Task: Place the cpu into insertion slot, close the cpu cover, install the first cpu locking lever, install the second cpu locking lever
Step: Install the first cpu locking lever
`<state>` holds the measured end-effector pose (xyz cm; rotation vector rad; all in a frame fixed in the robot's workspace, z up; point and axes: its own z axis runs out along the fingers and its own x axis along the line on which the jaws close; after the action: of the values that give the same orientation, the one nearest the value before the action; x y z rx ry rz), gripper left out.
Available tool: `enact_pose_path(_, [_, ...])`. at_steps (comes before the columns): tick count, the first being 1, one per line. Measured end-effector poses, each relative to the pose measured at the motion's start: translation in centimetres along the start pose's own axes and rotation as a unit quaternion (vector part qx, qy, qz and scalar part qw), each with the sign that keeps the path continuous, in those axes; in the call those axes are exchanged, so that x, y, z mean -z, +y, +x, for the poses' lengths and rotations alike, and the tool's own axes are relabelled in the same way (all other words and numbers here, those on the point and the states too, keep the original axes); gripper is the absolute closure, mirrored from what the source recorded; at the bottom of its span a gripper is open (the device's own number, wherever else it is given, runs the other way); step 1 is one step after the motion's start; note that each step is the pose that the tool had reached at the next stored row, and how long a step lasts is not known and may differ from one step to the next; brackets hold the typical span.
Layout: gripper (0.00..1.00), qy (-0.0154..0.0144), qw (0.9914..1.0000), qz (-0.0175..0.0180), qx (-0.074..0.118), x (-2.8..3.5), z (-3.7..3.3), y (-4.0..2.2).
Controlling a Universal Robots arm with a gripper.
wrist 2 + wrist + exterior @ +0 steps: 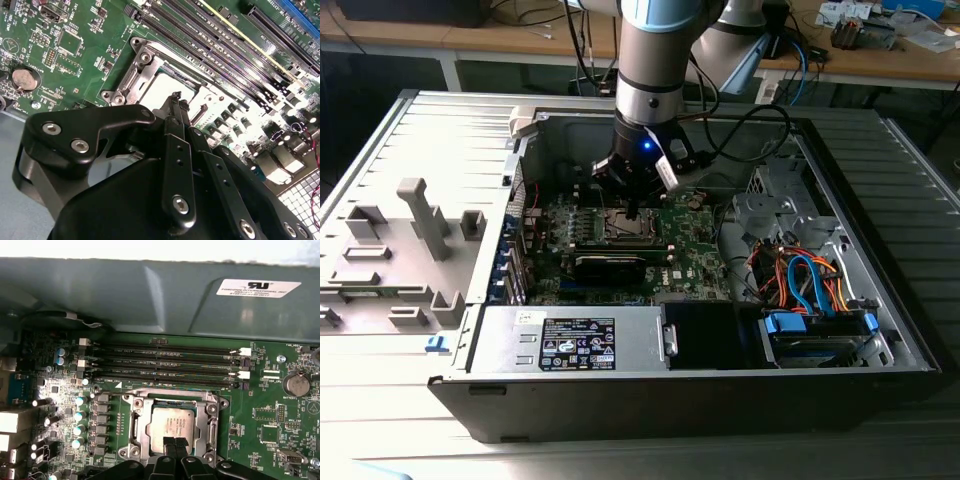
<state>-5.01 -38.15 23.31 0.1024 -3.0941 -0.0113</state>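
Fingers (170, 445) pressed together — tips on cpu (172, 422)

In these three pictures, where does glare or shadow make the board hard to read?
In the second wrist view, glare whitens the cpu and nearby memory slots; in the first wrist view the cpu reads evenly while the case wall looks hazy; in the exterior view the gripper shadows the insertion slot.
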Motion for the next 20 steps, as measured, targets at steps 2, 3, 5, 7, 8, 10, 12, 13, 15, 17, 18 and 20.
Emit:
enact_pose_path(2, [0.89, 0.0000, 1.00000, 0.0000, 0.001, 0.00, 0.00, 0.00])
enact_pose_path(3, [0.89, 0.0000, 1.00000, 0.0002, 0.002, 0.08, 0.00, 0.00])
enact_pose_path(5, [0.89, 0.0000, 1.00000, -0.0006, 0.002, 0.09, 0.01, 0.00])
enact_pose_path(7, [0.89, 0.0000, 1.00000, -0.0006, 0.002, 0.11, 0.01, 0.00])
enact_pose_path(8, [0.89, 0.0000, 1.00000, -0.0005, 0.002, 0.15, 0.01, 0.00])
enact_pose_path(10, [0.89, -0.0001, 1.00000, -0.0005, 0.002, 0.23, 0.02, 0.00])
enact_pose_path(12, [0.89, -0.0001, 1.00000, -0.0006, 0.002, 0.28, 0.02, 0.00])
enact_pose_path(13, [0.89, -0.0001, 1.00000, -0.0006, 0.002, 0.29, 0.03, 0.00])
enact_pose_path(15, [0.89, -0.0001, 1.00000, -0.0006, 0.002, 0.30, 0.03, 0.00])
enact_pose_path(17, [0.89, -0.0001, 1.00000, -0.0005, 0.002, 0.55, 0.04, 0.00])
enact_pose_path(18, [0.89, -0.0001, 1.00000, -0.0005, 0.002, 0.56, 0.04, 0.00])
enact_pose_path(20, [0.89, -0.0001, 1.00000, -0.0005, 0.002, 0.61, 0.04, 0.00])
